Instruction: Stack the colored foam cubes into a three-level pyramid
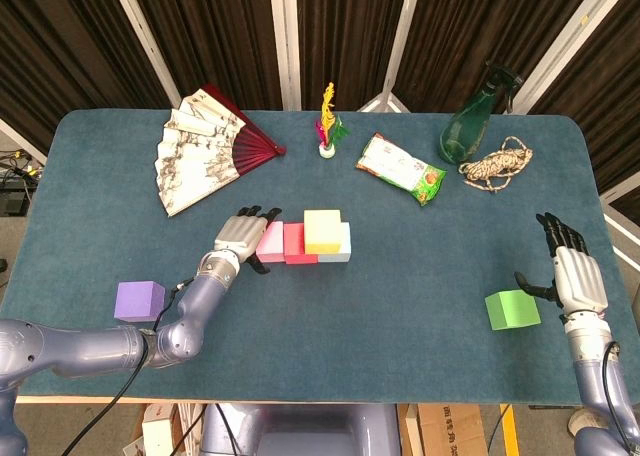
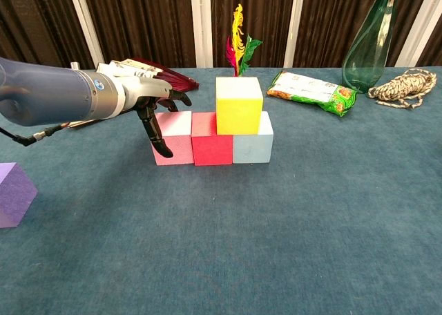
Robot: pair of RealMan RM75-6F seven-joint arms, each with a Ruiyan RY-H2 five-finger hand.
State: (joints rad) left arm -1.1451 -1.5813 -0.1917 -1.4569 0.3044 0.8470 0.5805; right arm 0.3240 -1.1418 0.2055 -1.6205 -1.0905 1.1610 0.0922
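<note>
A: Starting nearest: purple cube [image 1: 139, 300] sits alone at the near left edge, behind and to the outer side of the left hand [image 1: 242, 234], well apart from it. Green cube [image 1: 512, 309] is near right, just beside the right hand [image 1: 571, 273], on its inner side.

B: Hand states?

A: Both hold nothing. Right hand is flat with fingers apart, thumb reaching toward the green cube; can't tell if it touches. Left hand has fingers spread and drooping against the pink cube [image 2: 174, 137], at the outer end of the row.

B: And the stack?

A: Mid-table, farther back. Base row runs left to right: pink, red cube [image 2: 212, 139], light blue cube [image 2: 253, 141], all touching. Yellow cube [image 2: 239, 105] sits on top, straddling red and blue. So level two looks one short, level three missing.

B: Which arm goes next?

A: My guess is either works: right is nearer green, left is nearer purple but must pull back toward the table edge.
</note>
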